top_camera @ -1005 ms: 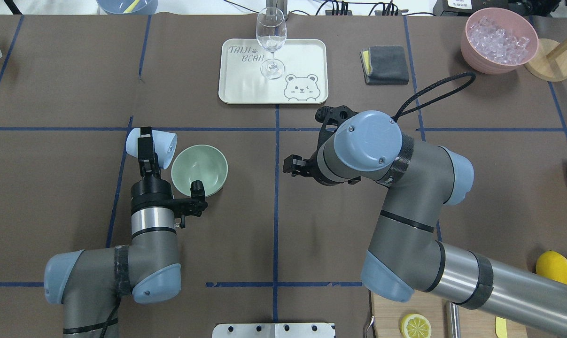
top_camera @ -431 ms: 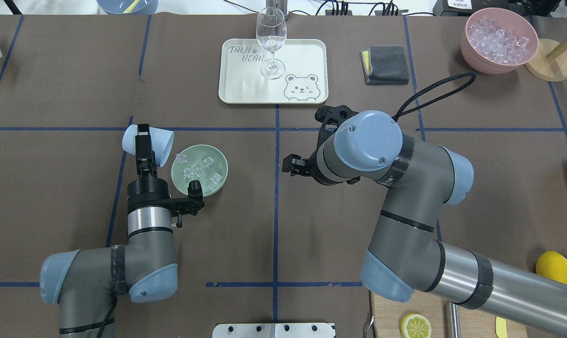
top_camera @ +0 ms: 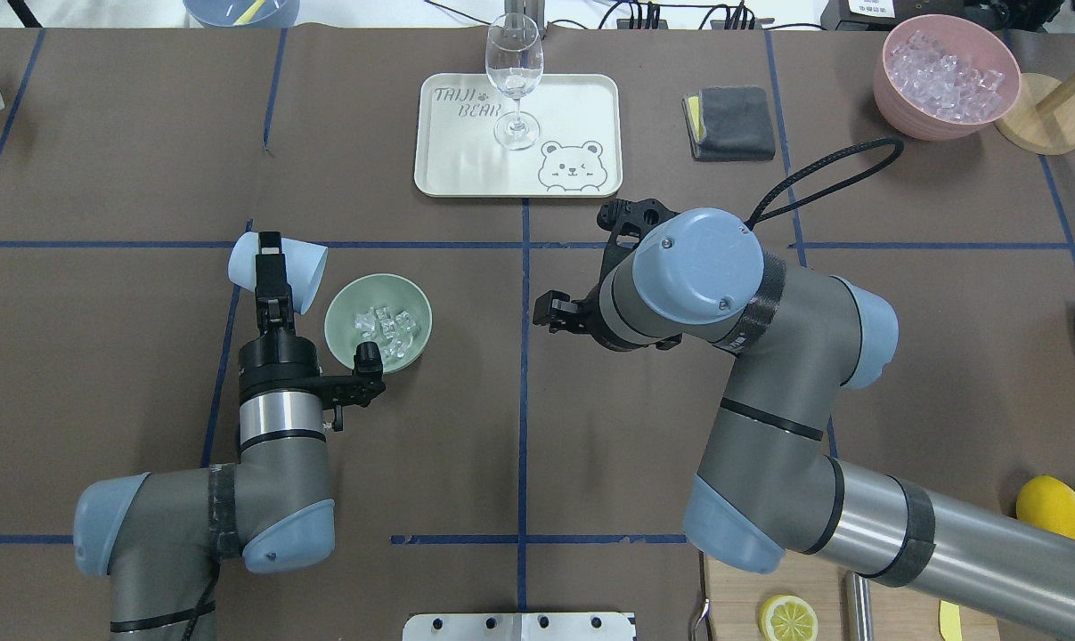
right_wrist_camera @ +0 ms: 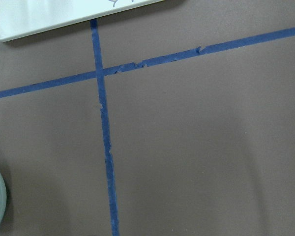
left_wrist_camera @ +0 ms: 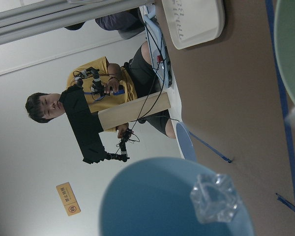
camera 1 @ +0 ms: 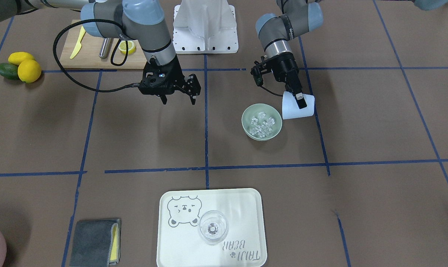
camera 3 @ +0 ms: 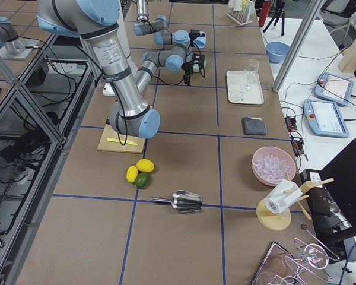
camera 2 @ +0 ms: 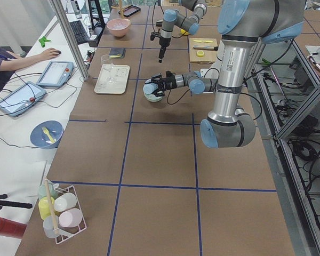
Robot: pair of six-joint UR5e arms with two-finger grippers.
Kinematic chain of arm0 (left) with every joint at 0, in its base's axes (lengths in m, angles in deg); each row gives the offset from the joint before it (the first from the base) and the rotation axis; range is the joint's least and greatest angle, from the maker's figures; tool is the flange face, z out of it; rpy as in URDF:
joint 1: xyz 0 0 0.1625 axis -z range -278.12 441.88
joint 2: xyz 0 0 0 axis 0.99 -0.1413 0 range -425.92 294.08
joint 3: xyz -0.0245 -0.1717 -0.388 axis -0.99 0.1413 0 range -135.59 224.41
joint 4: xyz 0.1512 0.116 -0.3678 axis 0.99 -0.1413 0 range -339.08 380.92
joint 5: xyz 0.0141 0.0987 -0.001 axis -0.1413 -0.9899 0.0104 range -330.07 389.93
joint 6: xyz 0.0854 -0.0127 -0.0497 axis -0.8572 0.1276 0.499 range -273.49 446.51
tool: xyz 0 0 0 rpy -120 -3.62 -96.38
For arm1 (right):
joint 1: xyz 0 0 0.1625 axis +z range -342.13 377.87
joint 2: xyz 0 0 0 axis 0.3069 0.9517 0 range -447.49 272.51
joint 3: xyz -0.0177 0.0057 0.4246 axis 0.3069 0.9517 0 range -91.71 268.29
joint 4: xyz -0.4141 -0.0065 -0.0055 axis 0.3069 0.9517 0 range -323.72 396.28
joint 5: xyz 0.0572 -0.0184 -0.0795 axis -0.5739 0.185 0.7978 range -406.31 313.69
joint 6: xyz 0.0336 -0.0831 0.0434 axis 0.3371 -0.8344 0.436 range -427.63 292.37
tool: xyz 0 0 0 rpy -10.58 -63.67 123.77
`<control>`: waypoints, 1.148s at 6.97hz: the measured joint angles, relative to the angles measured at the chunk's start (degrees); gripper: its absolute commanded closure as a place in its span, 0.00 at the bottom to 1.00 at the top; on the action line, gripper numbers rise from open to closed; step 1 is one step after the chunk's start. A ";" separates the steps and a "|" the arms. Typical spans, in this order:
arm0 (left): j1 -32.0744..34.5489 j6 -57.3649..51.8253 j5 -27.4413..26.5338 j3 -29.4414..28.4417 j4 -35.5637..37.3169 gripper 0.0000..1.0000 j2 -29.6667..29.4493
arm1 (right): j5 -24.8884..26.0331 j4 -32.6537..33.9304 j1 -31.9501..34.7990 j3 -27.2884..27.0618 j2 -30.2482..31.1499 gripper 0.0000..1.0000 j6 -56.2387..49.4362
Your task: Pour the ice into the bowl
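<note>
The sage-green bowl (top_camera: 377, 288) (camera 1: 245, 123) stands on the table left of centre and holds several clear ice cubes (top_camera: 384, 326) (camera 1: 261, 124). My left gripper (top_camera: 272, 271) (camera 1: 300, 101) is shut on a light blue cup (top_camera: 305, 267) (camera 1: 290, 110), tipped on its side with its mouth towards the bowl, just left of the rim. In the left wrist view one cube (left_wrist_camera: 214, 199) sits at the cup's lip (left_wrist_camera: 137, 196). My right gripper (top_camera: 555, 316) (camera 1: 179, 95) is open and empty, hanging over the table right of the bowl.
A cream tray (top_camera: 582, 107) with a wine glass (top_camera: 514, 80) lies at the back centre. A grey cloth (top_camera: 731, 122) and a pink bowl (top_camera: 889, 85) of ice stand at the back right. Lemons (top_camera: 1051, 507) and a cutting board lie at the near right.
The bowl was empty earlier; ice has dropped from the tipped cup into it and settled. My left gripper with the cup has drifted slightly left. The right arm has barely moved.
</note>
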 measured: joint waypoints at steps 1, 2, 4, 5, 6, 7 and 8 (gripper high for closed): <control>0.00 -0.02 -0.01 -0.01 0.02 1.00 -0.01 | 0.00 0.03 -0.02 -0.04 -0.01 0.00 0.03; 0.00 -0.01 -0.01 -0.05 0.03 1.00 0.00 | 0.00 0.03 -0.05 -0.06 -0.04 0.00 0.06; 0.02 0.70 0.43 0.35 -0.02 1.00 0.02 | 0.00 -0.02 -0.20 -0.08 -0.18 0.00 0.10; 0.04 1.47 2.24 1.38 -0.09 1.00 0.02 | 0.00 -0.02 -0.23 -0.05 -0.21 0.00 0.06; 0.04 1.91 5.70 2.93 -0.15 1.00 0.02 | 0.00 -0.03 -0.28 -0.02 -0.23 0.00 0.06; 0.09 2.32 9.90 4.79 -0.17 1.00 0.22 | 0.02 -0.03 -0.35 -0.02 -0.25 0.00 0.10; 0.30 3.81 14.25 7.23 -0.18 1.00 0.67 | 0.08 -0.03 -0.43 0.02 -0.35 0.00 0.12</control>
